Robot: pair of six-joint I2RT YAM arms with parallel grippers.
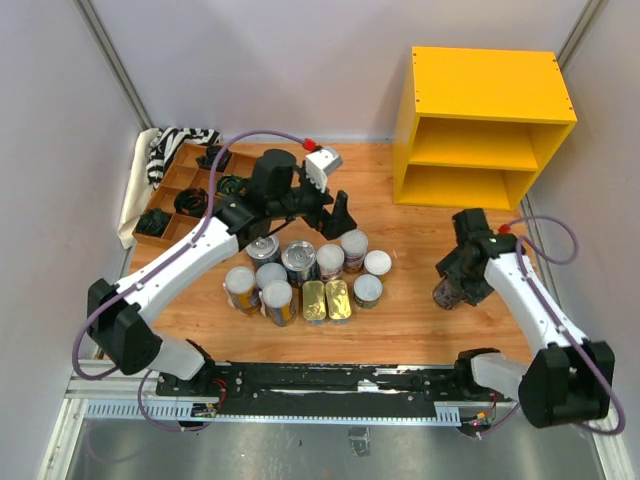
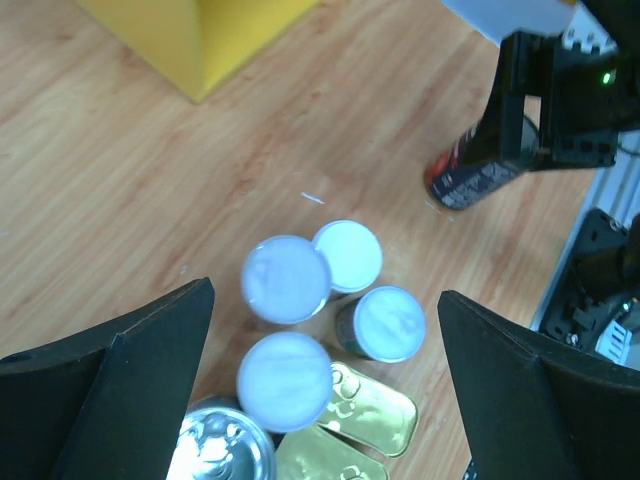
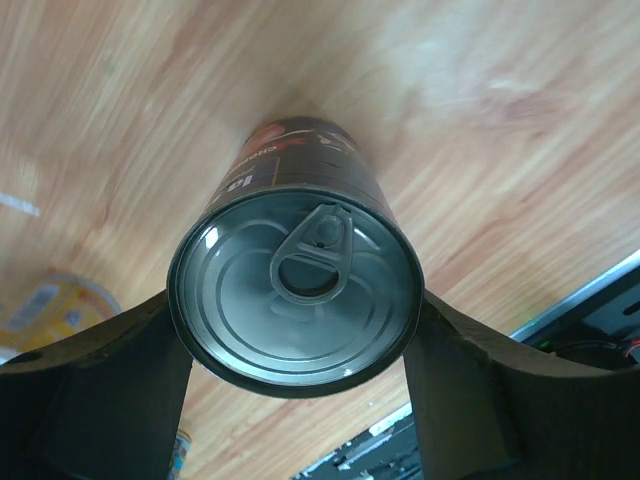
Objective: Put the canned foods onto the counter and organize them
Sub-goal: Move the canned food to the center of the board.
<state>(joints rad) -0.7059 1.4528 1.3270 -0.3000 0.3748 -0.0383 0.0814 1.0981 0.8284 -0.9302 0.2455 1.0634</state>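
Several canned foods [image 1: 300,275] stand clustered mid-table: white-lidded cans [image 2: 285,278], two silver-topped cans [image 2: 215,450] and two flat gold tins [image 2: 375,405]. My left gripper [image 2: 325,300] hovers open above this cluster, touching nothing. Off to the right, my right gripper [image 3: 295,330] is shut on a dark-labelled, silver-topped can [image 3: 295,290], its pads pressed against both sides. That can [image 1: 447,293] leans just over the wood; whether it touches the table I cannot tell. The yellow counter [image 1: 485,120] stands at the back right, with nothing on its top or on either shelf.
A brown divided tray [image 1: 185,195] and a striped cloth [image 1: 165,150] sit at the back left. Grey walls close in both sides. A black rail [image 1: 330,380] runs along the near edge. A yellow-labelled can [image 3: 45,300] shows left of the right gripper.
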